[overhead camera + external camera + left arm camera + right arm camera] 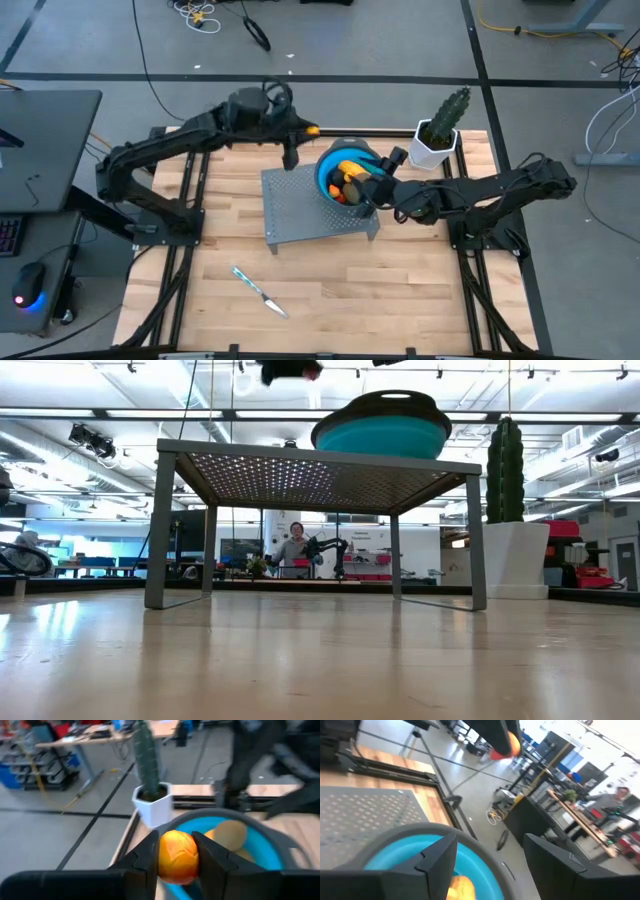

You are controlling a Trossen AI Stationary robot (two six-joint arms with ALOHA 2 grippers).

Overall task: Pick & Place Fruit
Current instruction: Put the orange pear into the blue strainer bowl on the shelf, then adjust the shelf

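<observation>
The fruit, a round orange toy piece, sits pinched between the two dark fingers of the left gripper, held in the air just beside the rim of the round blue bowl with a dark rim. In the high view the left gripper hangs over the far left edge of the grey perforated metal stand, with an orange spot showing at the arm's tip. The right wrist view catches the same orange piece aloft under the dark left arm.

More toy fruit lies inside the bowl: a yellow-orange oval, an olive-brown oval and a small red-orange piece. The bowl stands on the right part of the stand, which rests on the light wooden desk.

The right gripper is at the bowl's right rim, its fingers spread apart on either side of the rim and pinching nothing that shows.

A green cactus in a white hexagonal pot stands at the far right corner of the desk, near the bowl. A slim knife with a light blue handle lies on the desk well apart from the stand, on the near side.

In the low view a person sits far off in the room behind the desk
</observation>
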